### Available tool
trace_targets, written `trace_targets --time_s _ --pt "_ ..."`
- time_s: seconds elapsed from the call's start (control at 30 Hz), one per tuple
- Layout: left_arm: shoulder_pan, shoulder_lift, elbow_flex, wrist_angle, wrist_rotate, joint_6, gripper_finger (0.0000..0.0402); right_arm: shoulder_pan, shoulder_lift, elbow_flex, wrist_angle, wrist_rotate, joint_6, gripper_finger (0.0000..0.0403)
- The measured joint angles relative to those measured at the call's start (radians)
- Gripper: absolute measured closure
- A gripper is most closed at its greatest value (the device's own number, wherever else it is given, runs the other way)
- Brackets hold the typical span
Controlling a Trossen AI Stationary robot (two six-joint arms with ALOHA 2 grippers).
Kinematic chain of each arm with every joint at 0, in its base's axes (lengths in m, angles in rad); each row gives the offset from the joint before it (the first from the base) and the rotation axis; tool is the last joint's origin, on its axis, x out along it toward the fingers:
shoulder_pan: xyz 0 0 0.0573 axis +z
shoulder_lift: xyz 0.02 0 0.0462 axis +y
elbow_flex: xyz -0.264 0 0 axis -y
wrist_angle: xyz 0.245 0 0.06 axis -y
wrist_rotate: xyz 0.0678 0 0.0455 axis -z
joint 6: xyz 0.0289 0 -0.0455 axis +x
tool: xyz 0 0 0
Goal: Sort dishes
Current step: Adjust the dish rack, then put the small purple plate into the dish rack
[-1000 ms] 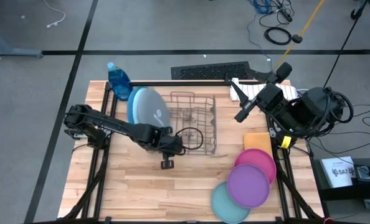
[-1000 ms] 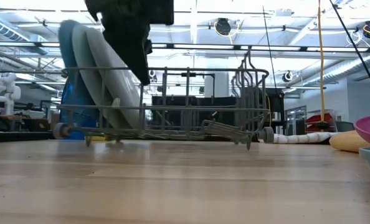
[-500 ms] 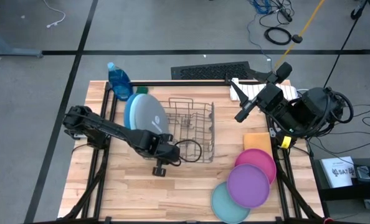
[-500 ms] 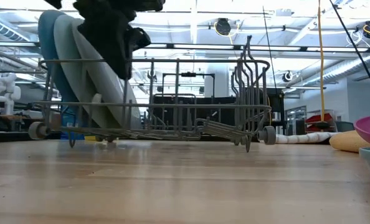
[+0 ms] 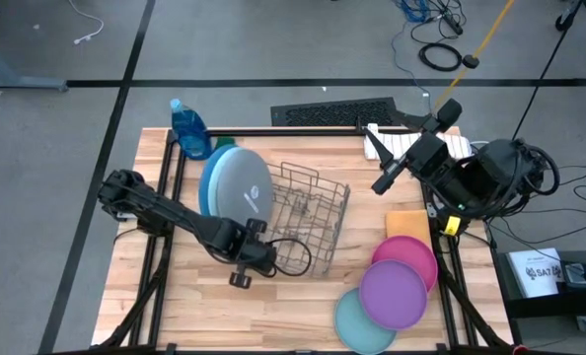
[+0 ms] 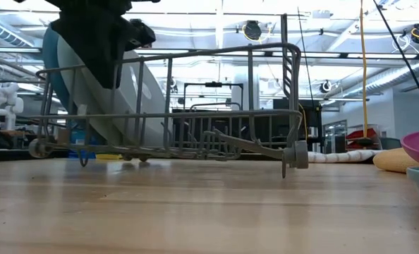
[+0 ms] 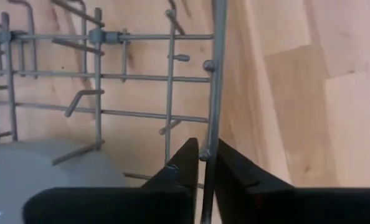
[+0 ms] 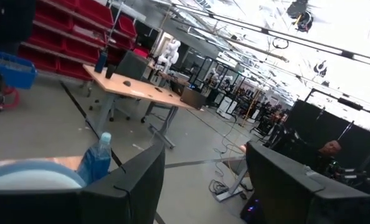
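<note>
- Your left gripper (image 7: 202, 163) is clamped on the wire rack (image 5: 308, 222), on its rim wire.
- The rack holds the grey plate (image 5: 242, 187) and a blue plate (image 5: 208, 177), both upright at its left end.
- Pink plate (image 5: 411, 250), purple plate (image 5: 394, 291) and teal plate (image 5: 352, 320) overlap on the table, right of the rack.
- Your right gripper (image 8: 205, 186) is parted, raised over the table's far right.

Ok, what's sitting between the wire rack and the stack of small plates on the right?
Nothing. In the high view, only bare table separates the wire rack from the purple plate, pink plate and teal plate. The left gripper grips the rack's rim wire.
</note>
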Motion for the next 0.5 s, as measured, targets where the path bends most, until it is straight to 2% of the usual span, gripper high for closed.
trace_targets --time_s 0.13,0.3,0.4,0.5 --pt "0.000 0.003 -0.001 0.002 -0.022 -0.026 0.0316 0.000 0.000 0.000 -0.105 -0.004 0.030 0.0183" --pt "0.001 -0.014 0.020 0.004 -0.030 -0.068 0.0262 0.033 0.000 0.000 -0.283 -0.020 0.142 0.0163" --pt "0.000 -0.018 0.081 0.002 -0.029 -0.093 0.0244 0.063 -0.004 0.000 -0.436 -0.111 0.280 0.0153" --pt "-0.007 -0.018 0.152 0.001 -0.013 -0.094 0.0240 0.084 -0.017 0.000 -0.622 -0.268 0.467 0.0149"
